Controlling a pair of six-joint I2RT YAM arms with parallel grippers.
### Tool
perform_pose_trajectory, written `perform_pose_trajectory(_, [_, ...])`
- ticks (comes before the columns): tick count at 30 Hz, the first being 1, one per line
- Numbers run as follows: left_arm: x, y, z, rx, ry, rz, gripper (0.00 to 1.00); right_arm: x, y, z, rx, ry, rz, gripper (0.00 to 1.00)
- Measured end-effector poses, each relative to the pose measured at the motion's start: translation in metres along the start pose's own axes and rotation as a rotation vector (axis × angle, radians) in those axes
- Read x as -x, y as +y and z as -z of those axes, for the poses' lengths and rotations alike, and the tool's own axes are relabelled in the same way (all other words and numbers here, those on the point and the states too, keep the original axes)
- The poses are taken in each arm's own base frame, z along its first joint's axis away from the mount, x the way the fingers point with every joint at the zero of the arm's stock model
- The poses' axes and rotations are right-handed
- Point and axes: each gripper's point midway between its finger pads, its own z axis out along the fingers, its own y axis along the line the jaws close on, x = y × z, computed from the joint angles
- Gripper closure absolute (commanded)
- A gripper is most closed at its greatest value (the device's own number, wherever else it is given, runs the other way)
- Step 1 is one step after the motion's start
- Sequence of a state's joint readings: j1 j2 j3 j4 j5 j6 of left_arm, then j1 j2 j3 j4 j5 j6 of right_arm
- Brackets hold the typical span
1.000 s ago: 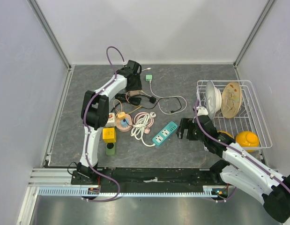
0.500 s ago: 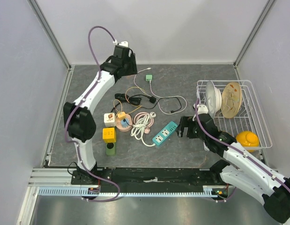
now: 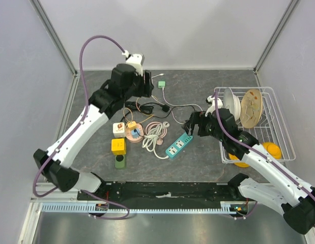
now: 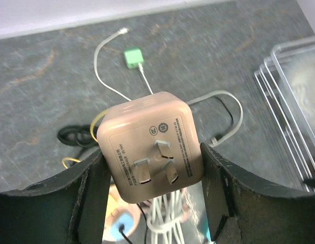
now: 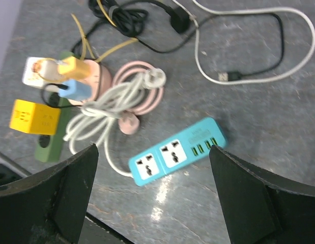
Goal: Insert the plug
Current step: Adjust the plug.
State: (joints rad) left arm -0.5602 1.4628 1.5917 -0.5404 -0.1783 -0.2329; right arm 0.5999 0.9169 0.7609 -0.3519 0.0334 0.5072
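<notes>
I hold the beige cube-shaped plug (image 4: 149,137) in the left gripper (image 4: 153,178), above the cables (image 3: 147,109), 3 prongs (image 4: 162,148) clear for a socket, while the right gripper (image 5: 152,162) hangs wide open over the teal plastic power strip (image 5: 177,151), rising away from it.

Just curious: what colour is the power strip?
Teal blue power strip; clearest in the right wrist view.

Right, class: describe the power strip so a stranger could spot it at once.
Find the wire rack on the right. Just left of it, beside a coiled white cable, lies the power strip. It alone is a turquoise bar with sockets.
</notes>
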Motion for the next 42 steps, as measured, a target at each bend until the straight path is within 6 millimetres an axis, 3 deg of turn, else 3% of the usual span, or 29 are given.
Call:
perform_pose_trajectory(4, [-0.034, -0.026, 0.029, -0.075, 0.042, -0.043, 0.91, 0.024, 0.025, 0.001, 0.085, -0.034, -0.003, 0.02])
perform_pose_trajectory(9, [-0.075, -0.049, 0.050, -0.131, 0.111, -0.088, 0.91, 0.041, 0.053, 0.004, 0.200, -0.054, -0.007, 0.02])
perform_pose_trajectory(14, [-0.111, -0.070, 0.059, -0.156, 0.184, -0.104, 0.91, 0.044, 0.067, 0.006, 0.269, -0.043, 0.001, 0.02])
perform_pose_trajectory(19, [-0.137, -0.067, 0.060, -0.114, 0.238, -0.116, 0.91, 0.046, 0.075, 0.011, 0.310, -0.039, 0.009, 0.02])
perform_pose_trajectory(34, [-0.167, -0.051, 0.056, -0.090, 0.274, -0.197, 0.91, 0.049, 0.084, -0.009, 0.328, -0.014, -0.020, 0.03])
perform_pose_trajectory(42, [-0.169, -0.057, 0.050, -0.163, 0.227, -0.270, 0.91, 0.058, 0.097, -0.021, 0.377, -0.033, -0.082, 0.02])
